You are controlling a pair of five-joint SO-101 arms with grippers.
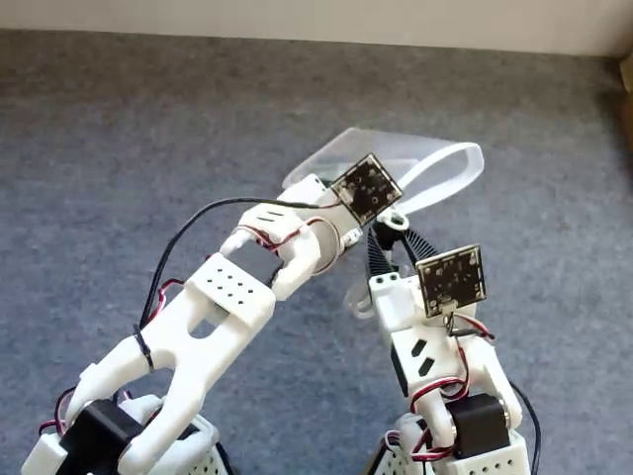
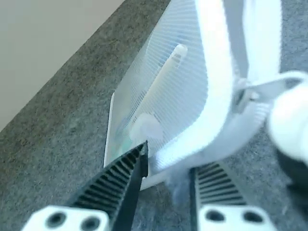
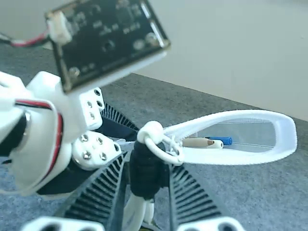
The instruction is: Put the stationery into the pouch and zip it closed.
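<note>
Now | pouch [image 1: 396, 148] open, pens [image 3: 202, 142] inside | right claw [image 3: 147, 168] clamps zipper pull [image 3: 150, 131]

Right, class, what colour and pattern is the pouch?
Translucent white pouch with a fine grid pattern; clearest in the left wrist view.

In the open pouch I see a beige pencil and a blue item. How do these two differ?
The pencil is beige with a dark pointed tip; the blue item ends blunt. More of the pencil shows than of the blue item. Both lie inside the pouch.
</note>
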